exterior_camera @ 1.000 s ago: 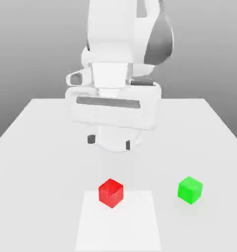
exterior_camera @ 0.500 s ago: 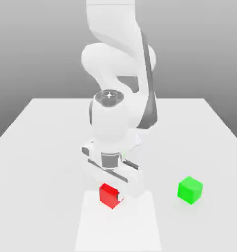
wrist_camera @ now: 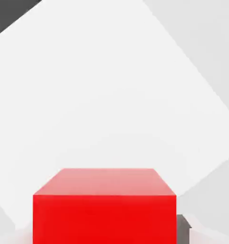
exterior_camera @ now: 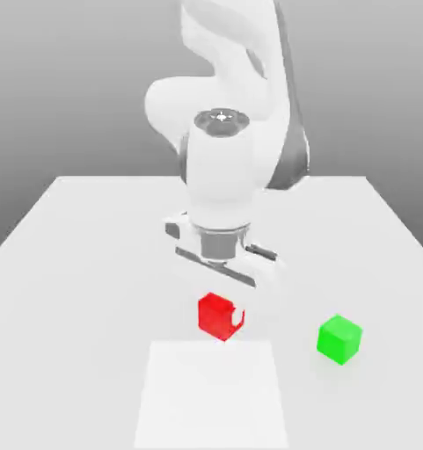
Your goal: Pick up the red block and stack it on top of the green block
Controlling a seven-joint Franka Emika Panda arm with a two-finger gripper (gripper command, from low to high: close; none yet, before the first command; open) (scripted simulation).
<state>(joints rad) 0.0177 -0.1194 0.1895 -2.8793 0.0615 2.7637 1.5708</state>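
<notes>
The red block [exterior_camera: 217, 315] hangs a little above the white table [exterior_camera: 74, 264], held between the fingers of my gripper [exterior_camera: 222, 315], which is shut on it. One fingertip [exterior_camera: 240, 317] shows at the block's side towards the exterior view's right. In the hand view the red block [wrist_camera: 104, 209] sits close in front of the camera, with the table far beneath it. The green block [exterior_camera: 339, 338] rests on the table, to the exterior view's right of the red block and slightly nearer the front edge, apart from it.
A brighter white square patch [exterior_camera: 210, 391] lies on the table near its front edge, just below the held block; the same patch [wrist_camera: 111, 95] spreads under the block in the hand view. The arm's base and links [exterior_camera: 228, 97] rise behind.
The hand dropped onto the red block on the white patch, shut on it, then raised it and carried it towards the exterior view's right. The green block stayed put.
</notes>
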